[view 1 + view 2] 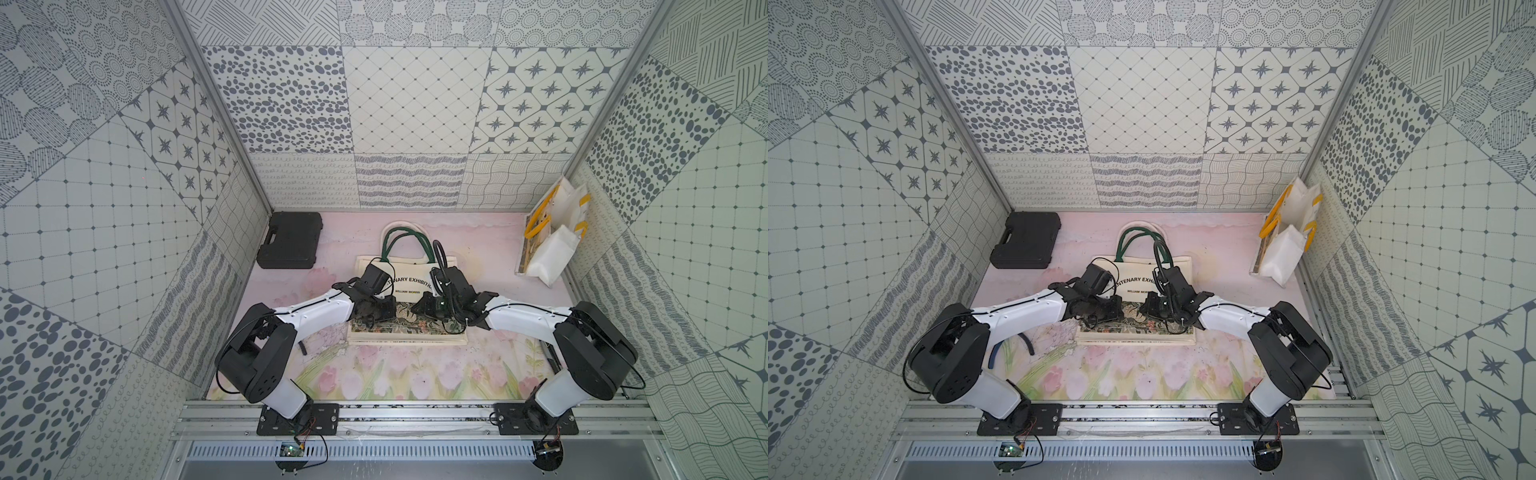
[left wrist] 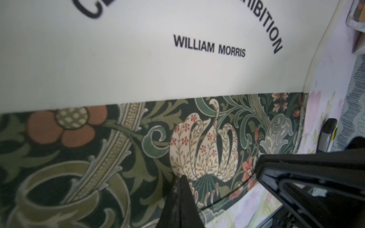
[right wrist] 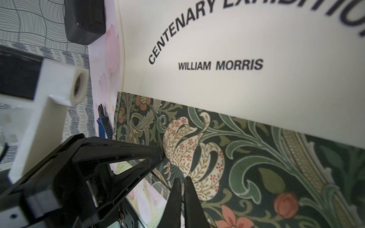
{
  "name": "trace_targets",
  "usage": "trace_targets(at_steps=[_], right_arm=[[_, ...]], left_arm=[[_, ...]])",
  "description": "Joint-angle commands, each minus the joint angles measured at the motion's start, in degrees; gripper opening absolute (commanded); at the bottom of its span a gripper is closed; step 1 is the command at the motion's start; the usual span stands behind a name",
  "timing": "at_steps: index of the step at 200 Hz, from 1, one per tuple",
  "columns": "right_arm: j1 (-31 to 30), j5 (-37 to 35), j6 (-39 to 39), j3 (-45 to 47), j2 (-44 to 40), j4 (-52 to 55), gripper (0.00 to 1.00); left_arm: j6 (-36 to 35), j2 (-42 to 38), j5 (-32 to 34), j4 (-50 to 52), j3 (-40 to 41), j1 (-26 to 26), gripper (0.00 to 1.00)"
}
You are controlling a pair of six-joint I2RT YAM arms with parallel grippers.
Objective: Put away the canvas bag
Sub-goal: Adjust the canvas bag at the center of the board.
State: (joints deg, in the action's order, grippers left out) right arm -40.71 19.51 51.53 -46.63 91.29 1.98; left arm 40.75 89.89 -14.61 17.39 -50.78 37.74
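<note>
The canvas bag point(image 1: 401, 270) is lying flat at the centre of the flower-printed table point(image 1: 374, 374), with its green handles point(image 1: 388, 245) pointing to 12 o'clock, toward the back wall. Its cream upper panel is showing the words "CENTENARY EXHIBITION" and "WILLIAM MORRIS". A dark floral band point(image 2: 98, 158) is running along its 6 o'clock edge. Its mouth is lying flat, so whether anything is inside cannot be told.

Both arms are reaching in over that floral band. The left gripper point(image 2: 180, 189) is coming from 8 o'clock, and its fingers are pressing together, closed, with the tips resting on the printed fabric. Whether any cloth is pinched between them cannot be told. The right gripper point(image 3: 183, 187) is coming from 4 o'clock, its fingers standing a thin slit apart with nothing visibly between them. In both top views the two grippers are facing each other, tips near together over the middle of the band.

At 10 o'clock a black case point(image 1: 291, 240) is sitting closed, hiding its contents. At 2 o'clock, against the side wall, a clear holder point(image 1: 521, 259) is standing with white bags with yellow handles point(image 1: 552, 255) upright inside it. Blue-handled pliers point(image 3: 102, 122) are lying on the table at 8 o'clock, just beside the bag's edge.
</note>
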Motion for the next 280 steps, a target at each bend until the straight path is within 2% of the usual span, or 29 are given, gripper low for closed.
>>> trace_targets(at_steps=[1,59,81,104,120,146,174,199,235,280], right_arm=[[-0.9,-1.5,2.4,0.3,1.7,0.2,0.14],[-3.6,-0.2,7.8,-0.8,10.5,-3.4,0.15],[-4.5,-6.3,11.5,-0.3,9.8,1.7,0.14],[-5.0,-15.1,14.4,1.6,4.8,9.1,0.13],[-5.0,-19.0,16.2,3.2,1.2,12.7,0.13],[-3.3,-20.3,16.9,6.1,-2.8,13.8,0.13],[-0.5,-18.7,17.8,9.0,-5.5,12.2,0.14],[0.8,-21.1,16.8,8.5,-7.8,15.8,0.15],[4.8,-20.3,14.7,7.5,-8.6,18.6,0.16],[11.1,-18.0,9.7,4.0,-5.0,18.9,0.16]], left_arm=[[4.4,2.6,1.8,2.5,-1.6,2.9,0.00],[9.9,9.0,3.5,1.2,-2.8,5.7,0.00],[11.2,8.9,7.1,4.6,-3.1,5.8,0.00],[15.3,5.3,16.0,11.5,-2.5,5.7,0.00],[16.8,2.6,19.0,14.3,-1.6,5.3,0.00],[16.7,0.3,16.8,14.6,0.5,2.3,0.00],[18.3,-1.0,8.4,9.3,7.0,-6.3,0.00],[19.1,-3.1,3.1,4.3,12.1,-13.0,0.00],[17.3,-3.8,5.3,7.7,10.8,-15.9,0.00],[14.6,1.1,8.1,12.0,4.4,-17.1,0.00]])
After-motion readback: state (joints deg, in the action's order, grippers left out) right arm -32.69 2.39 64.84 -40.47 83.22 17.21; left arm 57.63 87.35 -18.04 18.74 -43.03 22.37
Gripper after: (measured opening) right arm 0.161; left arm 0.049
